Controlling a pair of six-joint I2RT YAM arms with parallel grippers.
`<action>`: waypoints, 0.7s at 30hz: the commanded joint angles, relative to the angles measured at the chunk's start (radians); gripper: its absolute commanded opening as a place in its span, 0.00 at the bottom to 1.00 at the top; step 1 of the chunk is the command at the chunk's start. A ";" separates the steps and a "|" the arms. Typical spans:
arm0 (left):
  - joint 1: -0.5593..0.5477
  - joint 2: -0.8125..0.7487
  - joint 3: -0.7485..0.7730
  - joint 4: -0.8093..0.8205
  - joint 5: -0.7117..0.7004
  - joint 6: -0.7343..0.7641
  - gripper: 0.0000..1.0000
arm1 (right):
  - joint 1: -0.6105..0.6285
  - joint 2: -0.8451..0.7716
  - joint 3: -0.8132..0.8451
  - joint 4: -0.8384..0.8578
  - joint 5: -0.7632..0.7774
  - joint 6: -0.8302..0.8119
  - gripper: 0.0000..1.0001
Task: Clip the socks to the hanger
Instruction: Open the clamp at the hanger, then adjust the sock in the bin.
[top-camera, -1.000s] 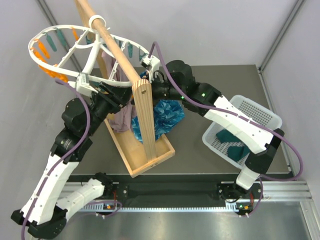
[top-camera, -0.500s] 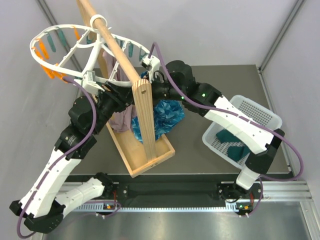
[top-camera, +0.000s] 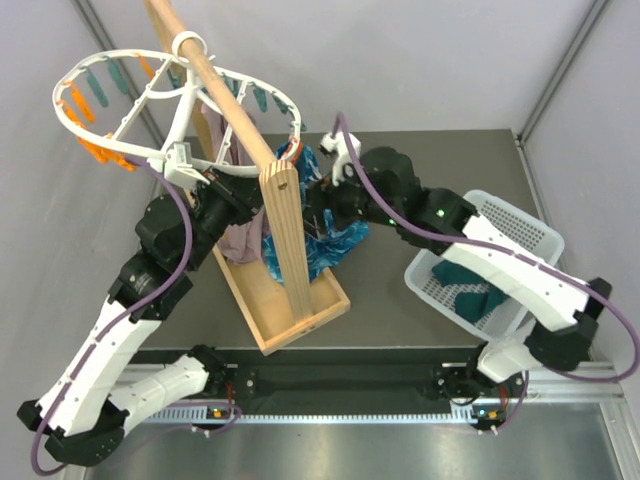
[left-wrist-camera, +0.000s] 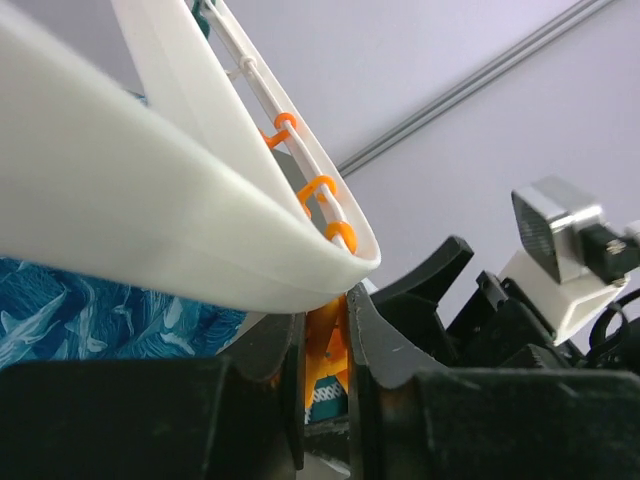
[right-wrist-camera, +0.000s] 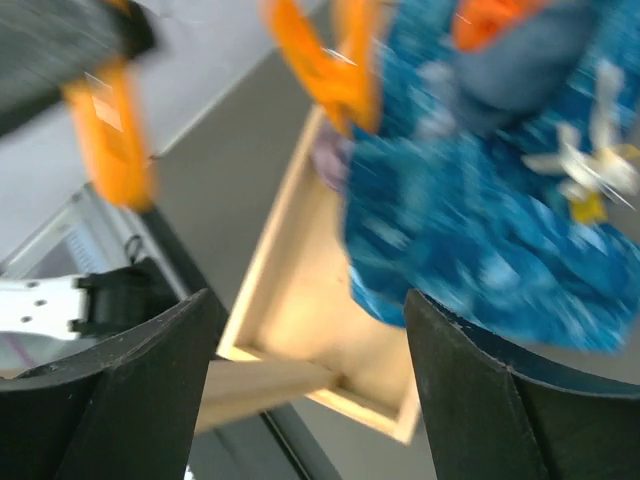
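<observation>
The white hanger (top-camera: 120, 150) hangs by its hook from the wooden pole (top-camera: 225, 95), with teal and orange pegs along its ring. My left gripper (top-camera: 240, 192) sits under the ring's near edge. In the left wrist view the left gripper (left-wrist-camera: 325, 325) is shut on an orange peg (left-wrist-camera: 328, 345) just below the hanger rim (left-wrist-camera: 180, 230). My right gripper (top-camera: 318, 208) is by the blue cloth (top-camera: 335, 225); in its own view the right gripper (right-wrist-camera: 310, 340) stands open and holds nothing. Two dark teal socks (top-camera: 465, 285) lie in the white basket (top-camera: 520, 225).
The pole rests on a wooden post (top-camera: 285, 235) standing in a shallow wooden tray (top-camera: 275, 310). A mauve-grey cloth (top-camera: 240, 235) hangs beside the blue one. Orange pegs (right-wrist-camera: 320, 60) and the blue cloth (right-wrist-camera: 480, 200) show blurred above the right fingers.
My left gripper has shut on the orange peg under the ring. My right gripper has opened and drawn back to the right, away from the hanger. The hanger has shifted slightly left.
</observation>
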 joint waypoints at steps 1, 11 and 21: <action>-0.005 -0.021 -0.013 0.031 -0.020 0.003 0.00 | -0.027 -0.145 -0.113 -0.046 0.218 0.033 0.75; -0.005 -0.052 -0.032 0.030 -0.035 0.022 0.00 | -0.448 -0.391 -0.352 -0.379 0.401 0.106 0.78; -0.005 -0.085 -0.070 0.029 -0.014 -0.001 0.00 | -0.884 -0.287 -0.642 -0.209 0.312 0.204 0.82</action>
